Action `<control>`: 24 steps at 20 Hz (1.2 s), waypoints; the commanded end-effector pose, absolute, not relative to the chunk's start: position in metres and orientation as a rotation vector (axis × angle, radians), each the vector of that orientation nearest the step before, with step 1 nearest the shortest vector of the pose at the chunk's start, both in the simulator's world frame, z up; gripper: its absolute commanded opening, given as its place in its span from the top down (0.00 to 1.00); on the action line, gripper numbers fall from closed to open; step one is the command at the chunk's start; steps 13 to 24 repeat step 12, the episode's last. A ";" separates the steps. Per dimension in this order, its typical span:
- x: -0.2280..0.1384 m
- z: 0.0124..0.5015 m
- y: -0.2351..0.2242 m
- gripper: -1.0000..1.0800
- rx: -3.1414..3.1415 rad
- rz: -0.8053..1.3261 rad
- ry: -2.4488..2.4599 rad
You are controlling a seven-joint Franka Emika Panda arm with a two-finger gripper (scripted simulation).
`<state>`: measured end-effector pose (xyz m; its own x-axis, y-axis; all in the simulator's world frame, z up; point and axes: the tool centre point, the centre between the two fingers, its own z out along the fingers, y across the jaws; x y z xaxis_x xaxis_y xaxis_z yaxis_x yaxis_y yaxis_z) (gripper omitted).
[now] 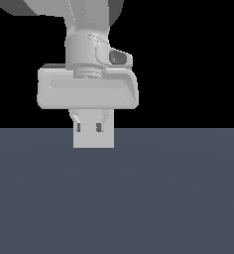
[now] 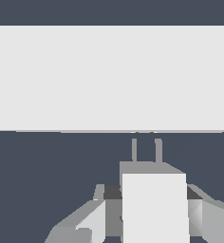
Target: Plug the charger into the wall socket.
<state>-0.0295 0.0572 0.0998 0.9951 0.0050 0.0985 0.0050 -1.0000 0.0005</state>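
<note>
The gripper (image 2: 154, 209) is clamped on the charger (image 2: 154, 209), its fingers (image 2: 92, 220) pressed against the block's two flanks in the wrist view. From the exterior view the gripper (image 1: 93, 125) points straight down from the wide grey hand, and the fingers show down to their tips in front of a pale square.

That pale square is the wall socket (image 1: 93, 139), seen flat-on in the exterior view, directly at 6 o'clock under the hand and standing on the dark slate table (image 1: 178, 198). It doesn't hide the charger from that camera.

The wrist view tells more. The off-white block sits upright between the fingers, and two thin grey prongs (image 2: 146, 149) stick out of its far end, side by side. They aim at the wall socket (image 2: 85, 78), which fills the frame as one broad light slab. Along the slab's near edge sit two tiny yellowish marks (image 2: 144, 132), right in line with the prongs. A narrow strip of dark table (image 2: 47, 166) shows between prong tips and slab edge, so the prongs look just short of it, not touching.
</note>
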 end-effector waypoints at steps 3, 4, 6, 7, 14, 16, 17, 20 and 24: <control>-0.015 0.100 0.057 1.00 3.138 0.155 0.009; -0.013 0.100 0.057 1.00 3.138 0.155 0.009; -0.010 0.100 0.057 1.00 3.138 0.155 0.009; -0.009 0.100 0.057 1.00 3.138 0.155 0.009; -0.009 0.100 0.057 1.00 3.138 0.155 0.009; -0.009 0.100 0.057 1.00 3.138 0.155 0.009; -0.009 0.100 0.057 1.00 3.138 0.155 0.009; -0.009 0.100 0.057 1.00 3.138 0.155 0.009; -0.009 0.100 0.057 1.00 3.138 0.155 0.009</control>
